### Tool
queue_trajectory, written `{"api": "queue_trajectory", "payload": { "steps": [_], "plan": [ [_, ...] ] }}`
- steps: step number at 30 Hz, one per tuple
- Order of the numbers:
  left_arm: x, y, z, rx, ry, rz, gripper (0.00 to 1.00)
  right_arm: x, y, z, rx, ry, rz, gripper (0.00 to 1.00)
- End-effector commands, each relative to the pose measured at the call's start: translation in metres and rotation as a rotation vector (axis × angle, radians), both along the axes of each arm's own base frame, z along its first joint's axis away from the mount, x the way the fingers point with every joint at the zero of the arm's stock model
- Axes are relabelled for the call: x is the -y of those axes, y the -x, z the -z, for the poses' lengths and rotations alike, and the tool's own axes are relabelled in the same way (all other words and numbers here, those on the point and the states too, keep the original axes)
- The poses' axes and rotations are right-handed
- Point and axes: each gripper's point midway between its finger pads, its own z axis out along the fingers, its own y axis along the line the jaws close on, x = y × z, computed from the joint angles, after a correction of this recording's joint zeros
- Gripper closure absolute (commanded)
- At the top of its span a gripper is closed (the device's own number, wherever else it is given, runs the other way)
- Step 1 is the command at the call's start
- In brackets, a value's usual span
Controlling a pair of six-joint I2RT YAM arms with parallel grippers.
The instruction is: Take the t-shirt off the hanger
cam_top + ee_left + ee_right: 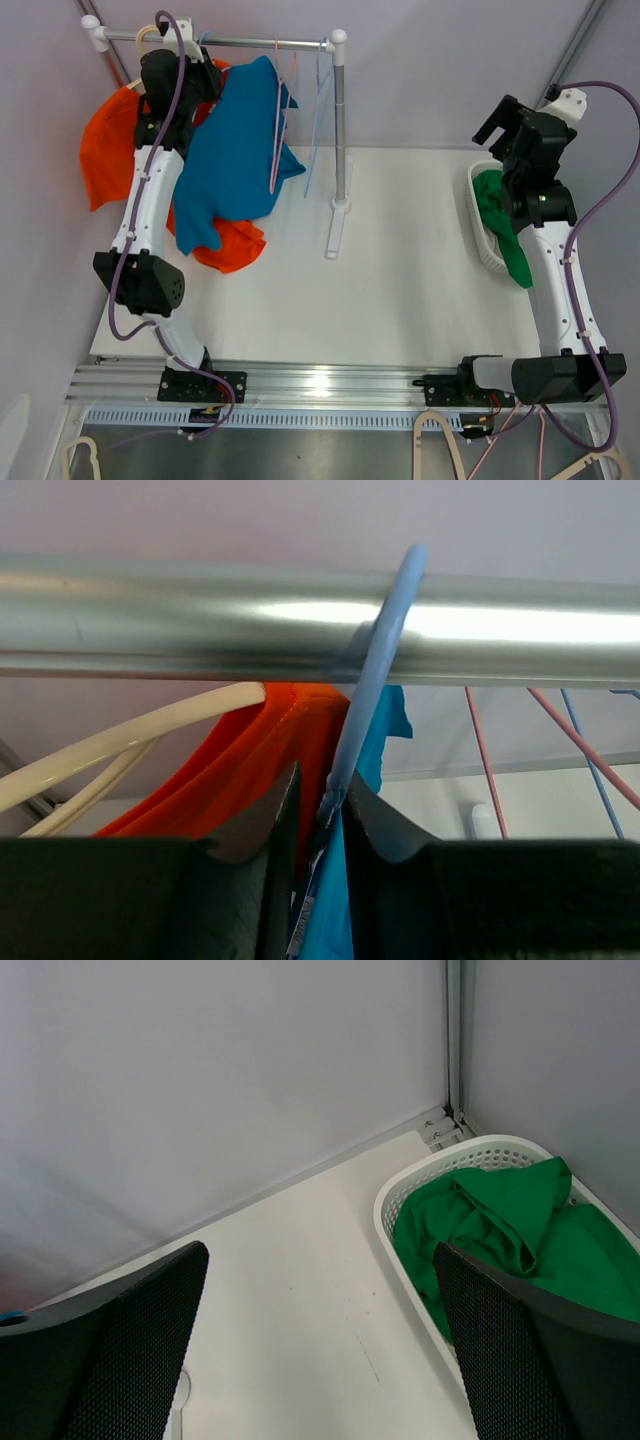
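A blue t-shirt (pixel 235 150) hangs on a light blue hanger (pixel 385 630) hooked over the rack's metal rod (pixel 150 620). My left gripper (pixel 205 72) is raised to the rod. In the left wrist view it (pixel 325 815) is shut on the hanger's neck just under the hook, with the shirt's blue collar (pixel 330 920) between the fingers. An orange t-shirt (pixel 105 140) hangs behind it on a cream hanger (pixel 130 745). My right gripper (pixel 498 122) is far to the right, open and empty (pixel 318 1260).
The rack's post (pixel 340 130) stands mid-table, with empty pink (pixel 275 120) and thin blue (pixel 318 110) hangers on the rod. A white basket (pixel 478 215) holding a green garment (pixel 500 1220) sits at the right. Loose hangers (pixel 440 440) lie below the front rail.
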Motion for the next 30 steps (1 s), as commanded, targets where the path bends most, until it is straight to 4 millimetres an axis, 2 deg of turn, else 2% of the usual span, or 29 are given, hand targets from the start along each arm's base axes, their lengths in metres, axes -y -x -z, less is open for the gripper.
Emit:
{"api": "queue_trajectory", "payload": {
  "steps": [1, 4, 5, 7, 9, 10, 14, 15, 18, 19, 21, 24, 25, 26, 27, 28, 29, 30],
  "plan": [
    [0.002, 0.008, -0.026, 0.047, 0.04, 0.028, 0.75, 0.001, 0.001, -0.01, 0.037, 0.01, 0.008, 0.0],
    [0.005, 0.012, -0.031, 0.056, 0.049, 0.045, 0.99, 0.0, 0.004, -0.01, 0.04, 0.002, 0.006, 0.0],
    [0.006, 0.011, -0.029, 0.05, 0.049, 0.045, 0.99, 0.0, 0.004, -0.01, 0.041, 0.002, 0.003, 0.01],
    [0.006, 0.015, -0.043, 0.072, 0.062, 0.046, 0.99, -0.003, 0.004, -0.012, 0.045, 0.002, -0.006, 0.01],
    [0.008, 0.014, -0.043, 0.059, 0.083, 0.052, 0.99, -0.004, 0.004, -0.015, 0.048, 0.008, -0.01, 0.01],
    [0.01, 0.019, -0.059, 0.094, 0.091, 0.057, 0.99, -0.004, 0.005, -0.015, 0.046, 0.009, -0.01, 0.0],
    [0.009, 0.033, -0.092, 0.182, 0.138, 0.008, 0.99, -0.005, 0.006, -0.014, 0.034, 0.006, -0.011, 0.01],
    [0.008, 0.042, -0.108, 0.227, 0.145, -0.009, 0.99, -0.006, 0.007, -0.014, 0.034, 0.009, -0.012, 0.0],
    [0.007, 0.059, -0.128, 0.276, 0.166, -0.026, 0.99, -0.006, 0.007, -0.01, 0.025, 0.011, -0.015, 0.01],
    [0.007, 0.062, -0.13, 0.276, 0.168, -0.029, 0.99, -0.006, 0.008, -0.01, 0.023, 0.011, -0.015, 0.01],
    [0.001, 0.065, -0.126, 0.249, 0.185, -0.072, 0.99, -0.007, 0.009, -0.009, 0.017, 0.011, -0.021, 0.0],
    [-0.016, 0.075, -0.107, 0.153, 0.204, -0.208, 0.99, -0.016, 0.011, -0.007, 0.012, 0.004, -0.063, 0.01],
    [-0.038, 0.088, -0.098, 0.112, 0.211, -0.35, 0.99, -0.021, 0.012, -0.007, 0.009, 0.011, -0.084, 0.0],
    [-0.038, 0.097, -0.096, 0.099, 0.237, -0.385, 0.99, -0.027, 0.016, -0.007, 0.006, 0.014, -0.108, 0.01],
    [-0.04, 0.101, -0.081, 0.058, 0.231, -0.42, 0.99, -0.036, 0.016, -0.005, 0.001, 0.017, -0.14, 0.0],
    [-0.041, 0.12, -0.091, 0.079, 0.241, -0.428, 0.99, -0.053, 0.019, -0.005, 0.001, 0.022, -0.19, 0.0],
    [-0.039, 0.13, -0.09, 0.072, 0.255, -0.437, 0.99, -0.063, 0.026, -0.01, 0.013, 0.03, -0.225, 0.01],
    [-0.037, 0.132, -0.066, 0.021, 0.243, -0.452, 0.99, -0.075, 0.03, -0.009, 0.014, 0.035, -0.265, 0.0]
  ]
}}
